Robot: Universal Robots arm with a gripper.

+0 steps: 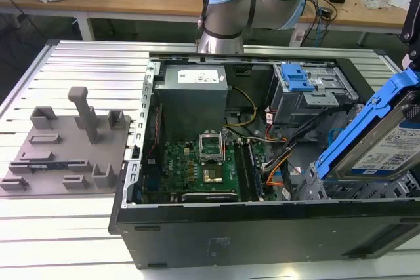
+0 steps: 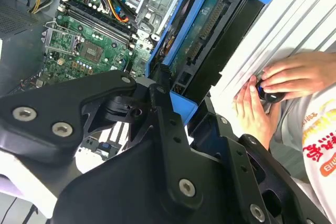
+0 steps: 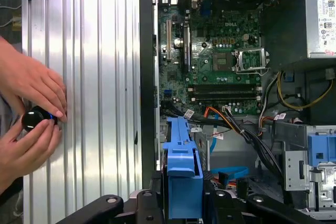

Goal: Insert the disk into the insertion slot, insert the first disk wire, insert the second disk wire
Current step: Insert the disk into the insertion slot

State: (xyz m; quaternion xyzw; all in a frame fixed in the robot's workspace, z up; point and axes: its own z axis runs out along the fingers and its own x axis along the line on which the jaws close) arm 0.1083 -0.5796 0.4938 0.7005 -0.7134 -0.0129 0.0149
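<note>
Between the black fingers of the gripper (image 3: 181, 203) sits the blue frame of the disk (image 3: 181, 156), the fingers closed against the frame's two sides and holding it clear of the case. Seen from the exterior view, the disk (image 1: 387, 149) hangs tilted at the exterior view's right, label side showing, its high end up and its low end down by the insertion slot (image 1: 377, 191); whether the frame touches the grey cage cannot be told. Just beyond the disk in the first wrist view, the first disk wire (image 3: 231, 172) lies loose on the case floor, and the second disk wire (image 3: 216, 114) runs from the motherboard (image 3: 210, 56) toward the drive bays, neither one touching the drive. The blue-latched upper drive box (image 1: 298, 80) stands behind the cage, beside the power supply (image 1: 193, 90). Outside the computer case (image 1: 262, 234), on the ribbed aluminium table (image 3: 94, 77), a person's two hands (image 3: 31, 98) pinch a small black knob (image 3: 35, 119). A grey fixture plate (image 1: 65, 142) lies on the table at the exterior view's left.
</note>
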